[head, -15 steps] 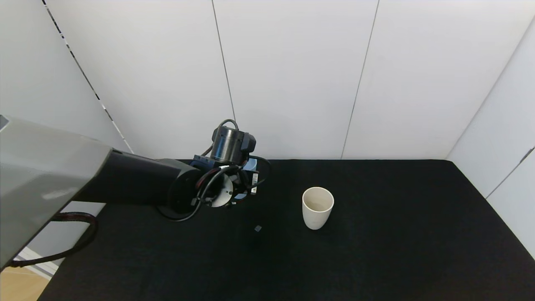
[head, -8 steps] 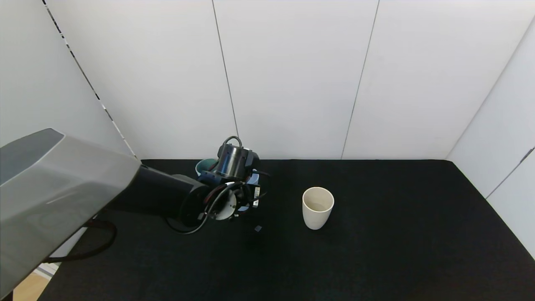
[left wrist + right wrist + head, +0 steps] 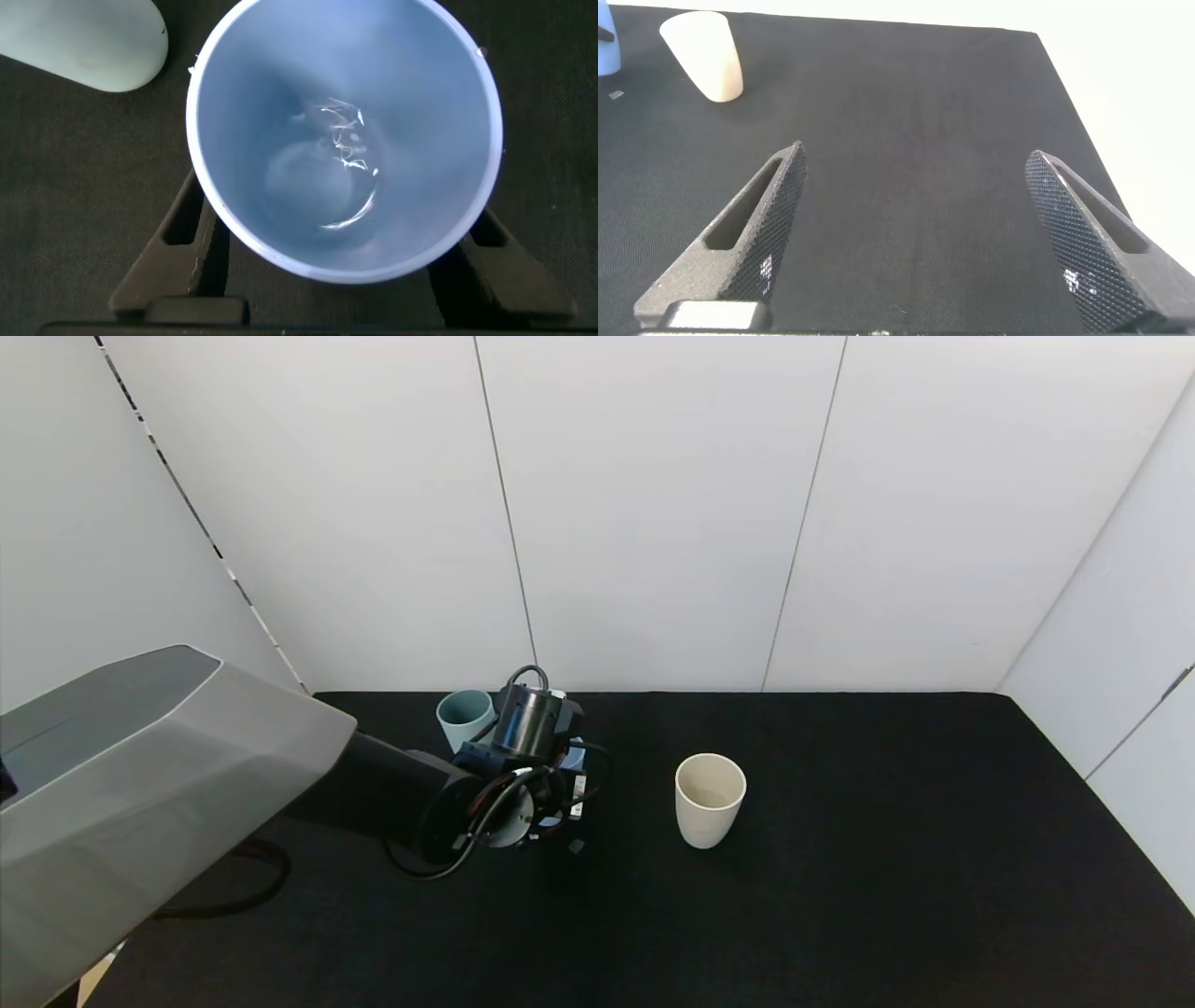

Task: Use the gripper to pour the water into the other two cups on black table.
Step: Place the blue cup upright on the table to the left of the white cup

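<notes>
Leftmost, the sage green cup (image 3: 464,714) stands at the black table's (image 3: 840,896) eleven o'clock, just beside the left gripper (image 3: 560,784), whose fingers clamp the light blue cup (image 3: 344,140) holding a little water (image 3: 341,182). At two o'clock stands the cream-beige cup (image 3: 709,799). Carrying it carelessly could knock the green cup or slosh water; the right gripper (image 3: 924,243) hangs parted, idle.

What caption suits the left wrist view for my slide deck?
Left gripper holding a light blue cup with a little water over the black table, beside the sage green cup.
</notes>
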Robot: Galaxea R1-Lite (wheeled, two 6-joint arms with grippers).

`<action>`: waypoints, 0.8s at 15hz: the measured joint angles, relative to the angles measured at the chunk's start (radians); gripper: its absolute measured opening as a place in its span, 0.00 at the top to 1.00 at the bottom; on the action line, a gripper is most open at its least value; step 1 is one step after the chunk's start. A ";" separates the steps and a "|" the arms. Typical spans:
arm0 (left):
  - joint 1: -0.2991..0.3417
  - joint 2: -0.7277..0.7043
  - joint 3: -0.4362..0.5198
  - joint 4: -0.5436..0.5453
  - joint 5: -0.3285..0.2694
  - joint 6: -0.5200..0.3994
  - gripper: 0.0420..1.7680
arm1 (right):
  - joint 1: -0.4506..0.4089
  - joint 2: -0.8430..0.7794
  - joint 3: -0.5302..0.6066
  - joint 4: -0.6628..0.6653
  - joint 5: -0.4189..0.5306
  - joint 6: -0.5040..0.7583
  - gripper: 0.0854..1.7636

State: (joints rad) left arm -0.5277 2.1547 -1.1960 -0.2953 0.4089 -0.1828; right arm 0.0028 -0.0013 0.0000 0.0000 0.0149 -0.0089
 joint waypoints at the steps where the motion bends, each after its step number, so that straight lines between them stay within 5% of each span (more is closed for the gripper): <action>1: 0.000 0.002 0.002 0.000 0.000 0.000 0.34 | 0.000 0.000 0.000 0.000 0.000 0.000 0.03; 9: 0.000 0.016 0.007 -0.002 0.002 -0.001 0.34 | 0.000 0.000 0.000 0.000 0.000 0.000 0.03; 12: 0.000 0.016 0.007 -0.004 0.003 -0.001 0.24 | 0.000 0.000 0.000 0.000 0.000 0.000 0.03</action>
State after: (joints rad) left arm -0.5277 2.1706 -1.1887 -0.2996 0.4117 -0.1840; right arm 0.0028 -0.0013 0.0000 0.0000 0.0149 -0.0089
